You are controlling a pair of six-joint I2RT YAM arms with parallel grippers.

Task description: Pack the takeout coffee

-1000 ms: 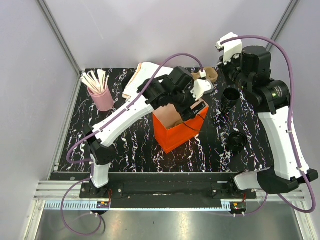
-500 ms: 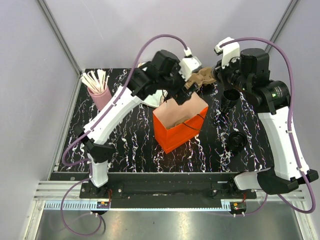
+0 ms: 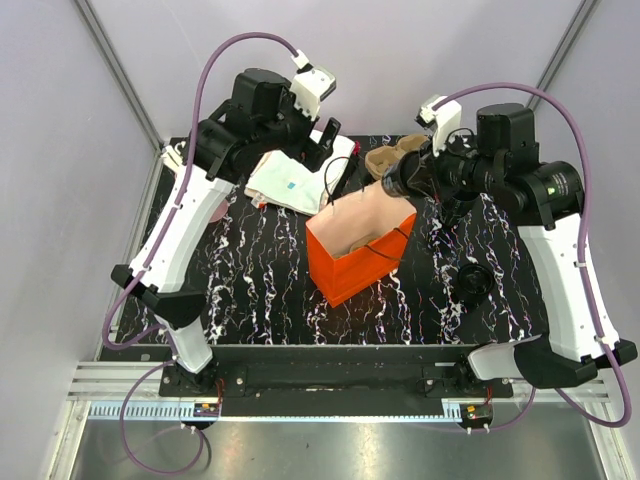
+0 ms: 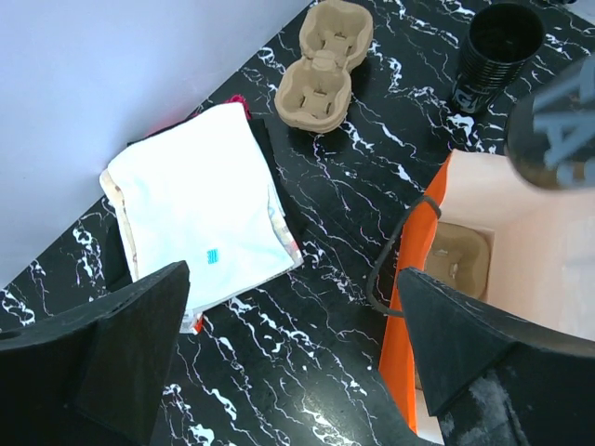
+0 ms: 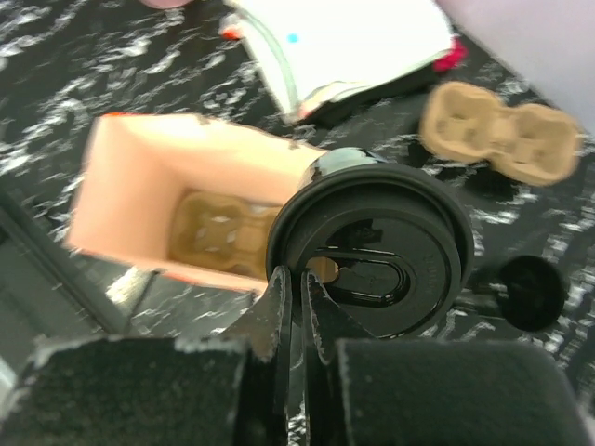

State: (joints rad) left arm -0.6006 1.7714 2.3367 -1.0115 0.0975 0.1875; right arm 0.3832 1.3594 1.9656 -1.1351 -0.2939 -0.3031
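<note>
While the right arm reaches across the table, what does the right gripper [image 5: 296, 283] carry? asks the first inspector.

Its fingers are pinched tight on the rim of the takeout coffee [image 5: 372, 246], the second reports. The cup has its lid on and is tipped onto its side over the far edge of the orange bag [image 3: 350, 275], whose mouth is open. One cardboard tray [image 4: 457, 260] lies at the bottom of that bag. A second tray [image 4: 325, 65] sits on the table behind it.

And the left gripper [image 4: 290, 297]?

Raised, jaws wide apart, nothing between them, above a white folded packet [image 4: 200, 209]. Another black cup [image 4: 493, 46] stands upright near the second tray. A third black cup [image 3: 472, 280] stands on the table to the bag's right.
</note>
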